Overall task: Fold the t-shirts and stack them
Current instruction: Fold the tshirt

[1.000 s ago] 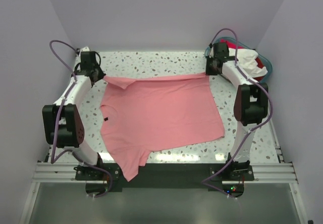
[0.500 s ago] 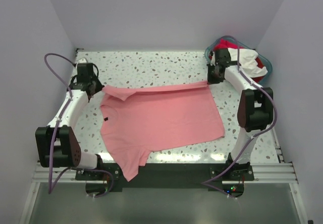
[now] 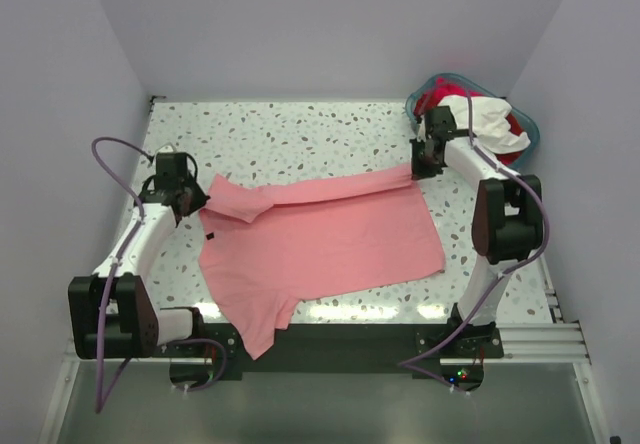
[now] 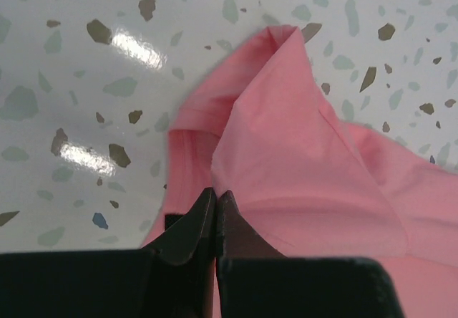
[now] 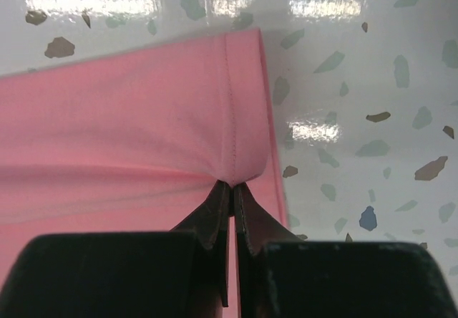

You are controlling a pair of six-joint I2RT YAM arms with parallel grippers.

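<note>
A white counter [image 3: 300,134] flecked with grey and brown chips — glossy, catching the light — lies between pale lilac walls [image 3: 330,24]. A teal plastic basket [image 3: 535,129] sits at its far right corner; a metal rail [image 3: 540,342] runs along the near edge.

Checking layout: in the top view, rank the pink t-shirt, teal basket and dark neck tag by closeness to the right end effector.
1. Salmon-pink t-shirt: corner pinched in the right end effector.
2. Teal basket: just behind it, far right.
3. Dark neck tag: across the table, left.
</note>
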